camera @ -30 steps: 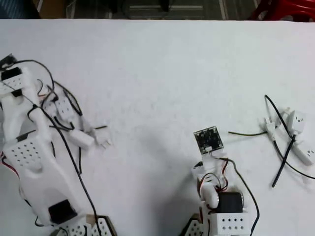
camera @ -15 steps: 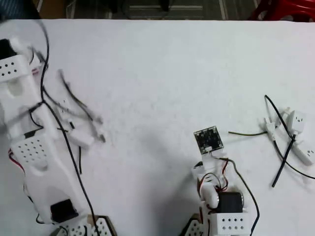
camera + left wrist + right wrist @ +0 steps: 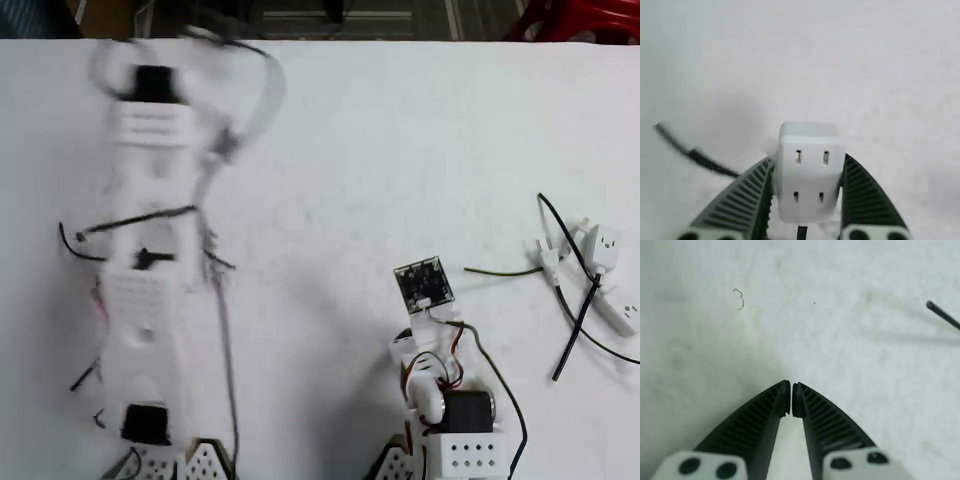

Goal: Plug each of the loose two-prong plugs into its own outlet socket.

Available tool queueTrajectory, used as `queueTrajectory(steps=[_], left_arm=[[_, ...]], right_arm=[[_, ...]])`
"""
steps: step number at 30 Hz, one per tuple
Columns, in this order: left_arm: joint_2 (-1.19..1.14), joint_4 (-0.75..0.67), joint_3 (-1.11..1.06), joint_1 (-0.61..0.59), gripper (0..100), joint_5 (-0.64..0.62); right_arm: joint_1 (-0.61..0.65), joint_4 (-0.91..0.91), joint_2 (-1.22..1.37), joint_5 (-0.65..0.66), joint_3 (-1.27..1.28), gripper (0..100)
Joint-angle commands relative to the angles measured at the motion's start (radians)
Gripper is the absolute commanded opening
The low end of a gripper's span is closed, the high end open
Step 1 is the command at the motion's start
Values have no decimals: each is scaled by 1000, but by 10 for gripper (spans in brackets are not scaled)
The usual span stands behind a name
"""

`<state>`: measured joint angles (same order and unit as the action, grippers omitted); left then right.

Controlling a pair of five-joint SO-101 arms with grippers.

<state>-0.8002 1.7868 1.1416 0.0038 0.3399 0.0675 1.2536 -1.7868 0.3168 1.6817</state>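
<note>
My left fingers clamp a socket, right fingers clenched empty; I judge the plug not yet inserted.

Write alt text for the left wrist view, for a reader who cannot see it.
The left gripper is clamped on a white outlet socket, whose face with two pairs of slots is turned towards the camera, between dark ribbed fingers. Behind it is the white table, with a black cable trailing off near the socket.
</note>
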Motion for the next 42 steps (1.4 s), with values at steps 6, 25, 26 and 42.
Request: queueTrajectory(steps=[6,25,26,42], left_arm=[[2,-173,-267,550,42,51],[105,-209,-308,426,276,-31],[122,-163,-250,400,276,-28],[433,0,-654,-28,273,516]], right_arm=[[-7,8,-8,0,9,21],[-7,8,-8,0,9,21],[-7,8,-8,0,9,21],[-7,8,-8,0,9,21]])
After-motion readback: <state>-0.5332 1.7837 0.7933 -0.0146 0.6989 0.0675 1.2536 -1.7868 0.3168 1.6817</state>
